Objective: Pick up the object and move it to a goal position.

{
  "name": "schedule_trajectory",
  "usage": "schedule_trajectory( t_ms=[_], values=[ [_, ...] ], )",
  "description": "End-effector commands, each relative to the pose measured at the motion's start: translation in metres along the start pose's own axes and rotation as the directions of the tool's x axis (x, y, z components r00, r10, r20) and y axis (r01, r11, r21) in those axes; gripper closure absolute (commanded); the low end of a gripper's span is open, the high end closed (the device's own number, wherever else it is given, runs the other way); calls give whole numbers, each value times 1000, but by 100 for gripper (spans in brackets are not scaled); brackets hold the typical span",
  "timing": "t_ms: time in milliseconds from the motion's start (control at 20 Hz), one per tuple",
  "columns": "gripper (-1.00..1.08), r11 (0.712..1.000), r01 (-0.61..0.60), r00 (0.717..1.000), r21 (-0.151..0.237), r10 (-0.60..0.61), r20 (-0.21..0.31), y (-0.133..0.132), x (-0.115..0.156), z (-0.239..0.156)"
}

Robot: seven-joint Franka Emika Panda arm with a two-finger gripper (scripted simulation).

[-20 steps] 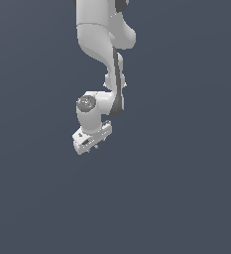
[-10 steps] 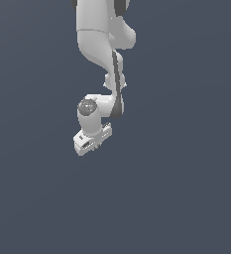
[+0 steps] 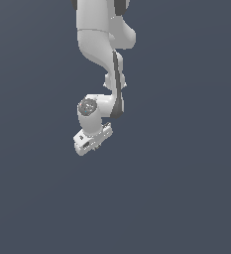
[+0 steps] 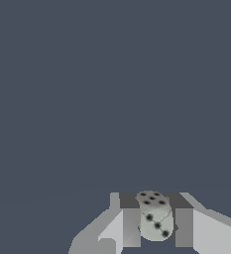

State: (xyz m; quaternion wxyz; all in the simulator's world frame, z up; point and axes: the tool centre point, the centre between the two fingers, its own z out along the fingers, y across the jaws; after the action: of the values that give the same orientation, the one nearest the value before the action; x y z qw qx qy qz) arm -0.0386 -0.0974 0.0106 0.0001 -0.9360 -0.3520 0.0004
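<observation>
A small pale grey-white die with black pips (image 4: pixel 155 222) is clamped between the jaws of the white gripper (image 4: pixel 155 228), ringed by plain slate-grey ground (image 4: pixel 87 99).

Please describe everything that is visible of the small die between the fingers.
The die is a small pale grey-white cube with rounded corners and black pips: five show on its upper face, three on its front face. It looks smooth and hard. It sits upright between the two grey fingers of the end effector, which close against its sides. The exterior view does not show it.
</observation>
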Motion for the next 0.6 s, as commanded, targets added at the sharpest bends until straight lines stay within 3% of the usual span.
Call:
schedule_trajectory(
  t_ms=[0,550],
  values=[
    [108,1000,1,1000,0,-1,-1,-2,3,-4],
    [108,1000,1,1000,-1,-1,0,-30,52,-69]
  ],
)
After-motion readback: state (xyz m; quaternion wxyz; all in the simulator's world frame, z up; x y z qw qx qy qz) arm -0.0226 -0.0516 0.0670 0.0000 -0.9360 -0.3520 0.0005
